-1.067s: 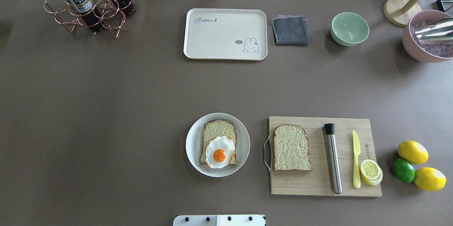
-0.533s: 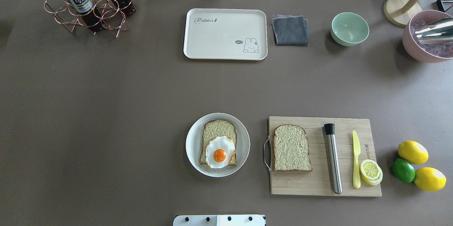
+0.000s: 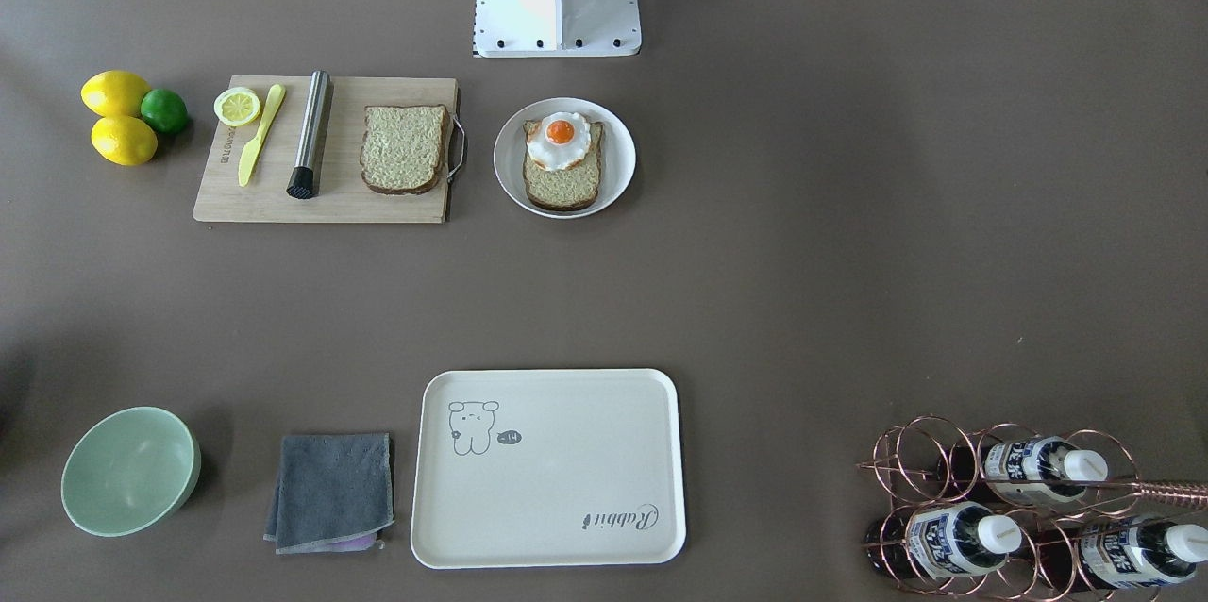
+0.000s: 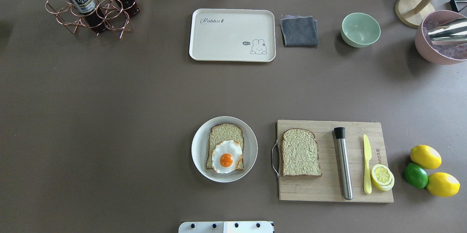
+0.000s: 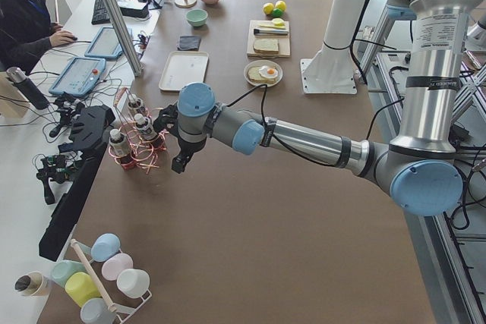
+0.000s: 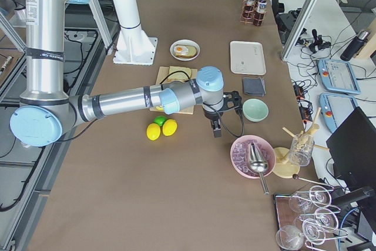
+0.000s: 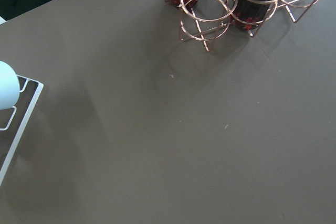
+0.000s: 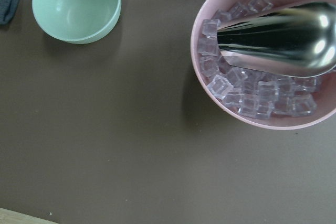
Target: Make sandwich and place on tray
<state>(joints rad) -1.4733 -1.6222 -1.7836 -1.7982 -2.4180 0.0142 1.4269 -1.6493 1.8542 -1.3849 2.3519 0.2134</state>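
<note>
One slice of wholegrain bread (image 4: 225,136) lies on a round white plate (image 4: 199,149) with a fried egg (image 4: 226,157) on its near half. A second slice (image 4: 300,152) lies apart on the wooden cutting board (image 4: 328,189). The cream tray (image 4: 232,35) sits bare at the far middle of the table. Both grippers show only in the side views. My left gripper (image 5: 181,163) hangs over the table by the bottle rack, and my right gripper (image 6: 216,129) hangs between the green bowl and the pink bowl. Both are open.
The board also holds a steel muddler (image 4: 343,163), a yellow knife (image 4: 367,163) and lemon slices (image 4: 382,176). Lemons and a lime (image 4: 416,175) lie to its right. A grey cloth (image 4: 299,30), green bowl (image 4: 360,29), pink ice bowl (image 4: 423,48) and copper bottle rack (image 4: 91,6) line the far side.
</note>
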